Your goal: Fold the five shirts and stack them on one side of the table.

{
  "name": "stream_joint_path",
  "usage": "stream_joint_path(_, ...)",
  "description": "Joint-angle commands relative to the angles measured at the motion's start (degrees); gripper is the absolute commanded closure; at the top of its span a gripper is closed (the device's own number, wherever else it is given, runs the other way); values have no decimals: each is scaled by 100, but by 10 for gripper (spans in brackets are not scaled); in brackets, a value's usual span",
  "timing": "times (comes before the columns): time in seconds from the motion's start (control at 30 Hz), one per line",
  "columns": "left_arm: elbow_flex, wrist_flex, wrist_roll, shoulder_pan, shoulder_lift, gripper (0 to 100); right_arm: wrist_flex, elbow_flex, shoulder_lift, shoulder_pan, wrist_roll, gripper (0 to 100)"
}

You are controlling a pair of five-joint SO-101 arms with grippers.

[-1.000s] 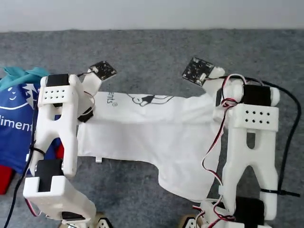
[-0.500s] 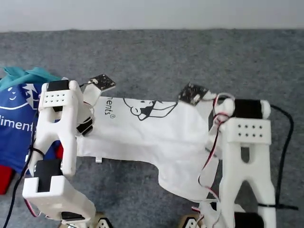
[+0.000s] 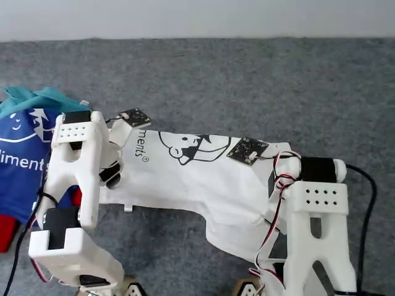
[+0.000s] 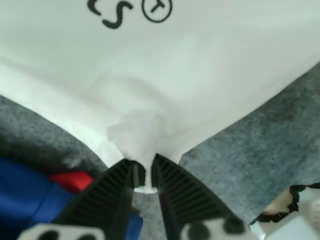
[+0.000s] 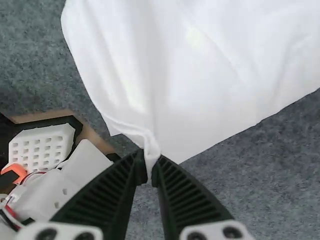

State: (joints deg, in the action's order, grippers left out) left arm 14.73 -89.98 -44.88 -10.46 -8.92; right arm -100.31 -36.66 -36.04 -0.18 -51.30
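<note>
White cotton is what both grippers hold: the white shirt [image 3: 203, 185] lies spread across the middle of the grey table [image 3: 259, 74], printed side up, between your two arms. Your left gripper [image 4: 145, 176] has its fingers pressed together on a bunched fold of the shirt's edge, on the side next to the pile. Your right gripper [image 5: 149, 167] pinches a gathered corner of the same shirt in the same way, with the cloth hanging away from the closed jaws.

Compared with a second ago, your right arm [image 3: 318, 216] has drawn back towards the near edge of the table and inward. Its wrist, which was out beyond the shirt's far right corner, is now over the shirt itself, just beside the printed figure. The cloth it carries has come with it, so the far right part of the shirt is now doubled over the body. Your left arm [image 3: 74, 166] has come back a little as well, and the lettering and the drawing on the chest show more fully than before.

The blue shirt [image 3: 21, 154], the teal shirt [image 3: 28, 98] and a red one [image 3: 6, 231] lie where they were, heaped at the left edge of the table, beside your left arm.
</note>
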Motion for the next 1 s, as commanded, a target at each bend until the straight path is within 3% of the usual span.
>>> stream_joint_path(0.0, -31, -79, -141, -193, 97, 959, -268, -18, -198, 4, 44, 907)
stream_joint_path(0.17, -48, -607, -316, -387, 677, 882, -268, 105, -453, -22, 308, 757)
stream_joint_path(0.4, -31, -958, -308, -457, 2057, 810, -233, 457, -813, 4, 343, 742)
stream_joint_path(0.53, -31, -949, -281, -475, 2549, 806, 251, 457, -699, 4, 870, 742)
stream_joint_path(0.8, -13, -440, 624, -440, 2541, 804, 787, 448, -268, -31, 1336, 742)
stream_joint_path(0.97, -13, 519, 1609, -422, 2066, 812, 1578, 440, 233, 4, 1960, 744)
